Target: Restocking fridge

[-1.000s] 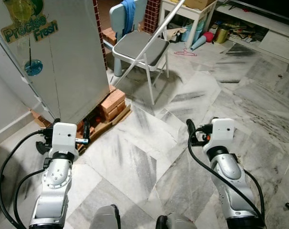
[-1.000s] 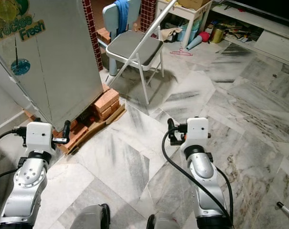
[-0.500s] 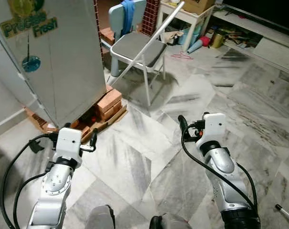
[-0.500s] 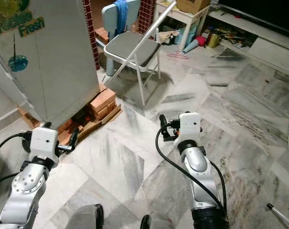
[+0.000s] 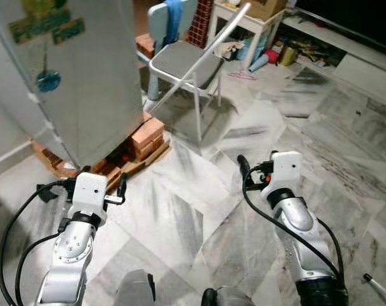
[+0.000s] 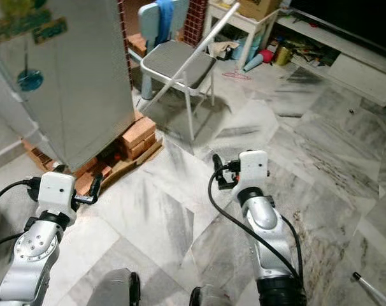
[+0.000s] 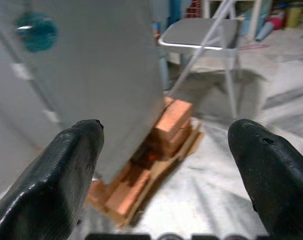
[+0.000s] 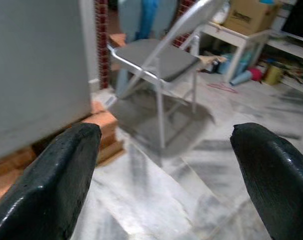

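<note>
The grey fridge stands at the left on stacked bricks, door shut, with a green sticker and a blue round magnet on its front. My left gripper hovers low over the marble floor just in front of the bricks, open, nothing between its fingers. My right gripper is held out over the floor to the right, also open and empty, its fingers pointing toward the folding chair. No item for stocking is in view.
A grey folding chair stands right of the fridge, with a blue child's chair and blue cloth behind it. A white table with clutter beneath and a low shelf line the back right. My feet show at the bottom.
The whole picture has shifted and blurred a little as the camera moved. Both arms now sit closer together and nearer the middle than a second ago; both grippers stay open.
</note>
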